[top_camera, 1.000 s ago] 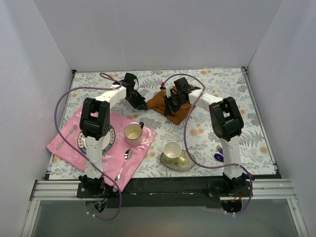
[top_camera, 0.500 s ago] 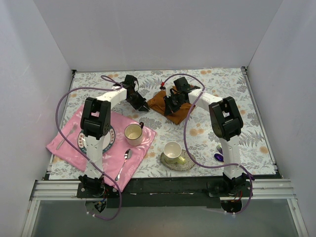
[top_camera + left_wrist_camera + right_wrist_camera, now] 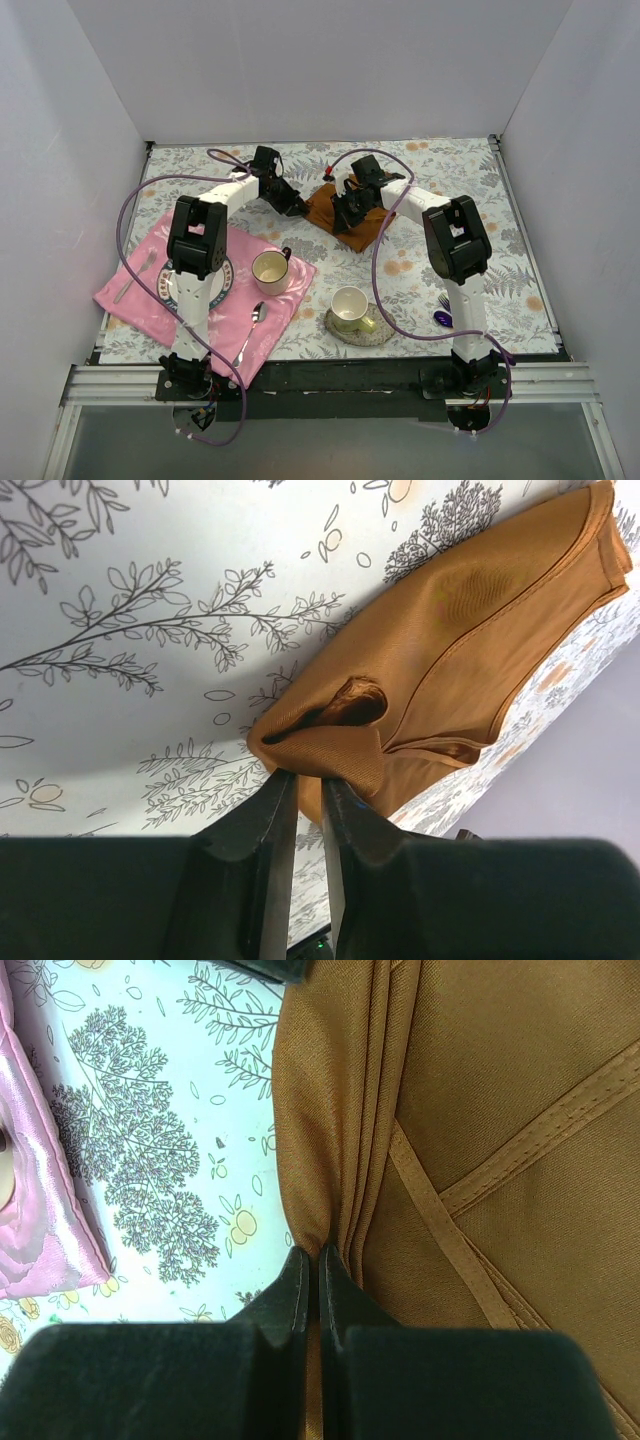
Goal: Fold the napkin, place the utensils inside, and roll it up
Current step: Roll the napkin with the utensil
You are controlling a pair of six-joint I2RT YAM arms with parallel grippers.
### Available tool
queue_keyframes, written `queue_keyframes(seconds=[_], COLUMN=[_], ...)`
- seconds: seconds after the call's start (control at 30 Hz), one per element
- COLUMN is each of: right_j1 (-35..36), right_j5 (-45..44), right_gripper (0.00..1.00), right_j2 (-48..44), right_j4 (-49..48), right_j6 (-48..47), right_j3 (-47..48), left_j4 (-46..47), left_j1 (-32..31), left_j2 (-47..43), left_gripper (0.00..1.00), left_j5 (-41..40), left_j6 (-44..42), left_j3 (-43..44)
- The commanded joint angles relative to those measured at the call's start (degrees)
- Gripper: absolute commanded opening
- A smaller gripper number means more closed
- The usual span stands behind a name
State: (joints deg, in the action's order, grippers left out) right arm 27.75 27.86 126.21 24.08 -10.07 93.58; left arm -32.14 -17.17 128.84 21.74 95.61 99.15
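Note:
The rust-orange napkin lies bunched at the back middle of the table, between my two grippers. On its left, my left gripper has a puckered corner of the napkin between its fingertips; the left gripper shows only a narrow gap with cloth in it. From the right, my right gripper pinches a pleated fold. In the right wrist view the right gripper is shut on the napkin, its hem running diagonally. The utensils, small purple and dark blue pieces, lie near the right arm's base.
A pink satin cloth covers the left front, carrying a plate, a cream cup, a silver spoon and a silver fork. Another cup on a saucer stands front centre. The pink cloth's edge shows in the right wrist view.
My left gripper has shifted a little to the right and back, toward the napkin's left corner. The right gripper has stayed put, still pinching the fold.

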Motion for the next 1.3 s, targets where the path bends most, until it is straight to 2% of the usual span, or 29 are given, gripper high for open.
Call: queue_keyframes(seconds=[0.0,0.13,0.27,0.4,0.53,0.83,0.93,1.03,1.1,1.27], right_j1=[0.82,0.90,0.90,0.90,0.82,0.90,0.73,0.38,0.11,0.11], right_j5=[-5.09,-5.01,-5.27,-5.27,-5.36,-5.18,-4.22,-3.16,-1.85,-1.75], right_gripper=[0.01,0.01,0.01,0.01,0.01,0.01,0.01,0.01,0.01,0.01], right_j2=[6.41,6.85,6.85,6.94,7.21,7.73,8.00,8.00,8.00,8.26], right_j4=[9.50,9.85,10.03,10.11,10.29,10.82,10.38,9.24,8.62,8.88], right_j6=[-2.42,-2.50,-2.68,-2.68,-2.68,-2.59,-2.07,-0.66,0.13,0.40], right_j3=[-2.26,-1.82,-1.82,-1.56,-1.47,-1.12,-1.56,-2.52,-3.05,-2.70], left_j4=[1.55,2.17,0.24,-5.81,-4.86,-12.50,-14.18,-13.57,-10.15,-1.28], left_j1=[0.03,0.03,0.03,0.03,0.03,-0.14,-0.58,-2.25,-2.96,-5.15], left_j2=[-0.08,0.89,2.29,4.40,3.79,2.83,0.02,-4.37,-7.96,-10.71], left_gripper=[0.16,0.16,0.23,0.27,0.30,0.41,0.43,0.43,0.41,0.43], left_j5=[0.94,1.38,0.24,-2.04,-3.28,-7.76,-7.85,-7.33,-5.49,-2.15], left_j6=[0.80,1.24,1.24,0.54,-1.04,-6.49,-5.27,-2.90,-0.79,5.36], left_j3=[2.97,3.85,5.26,6.84,6.22,18.97,16.52,8.89,1.27,-7.92])
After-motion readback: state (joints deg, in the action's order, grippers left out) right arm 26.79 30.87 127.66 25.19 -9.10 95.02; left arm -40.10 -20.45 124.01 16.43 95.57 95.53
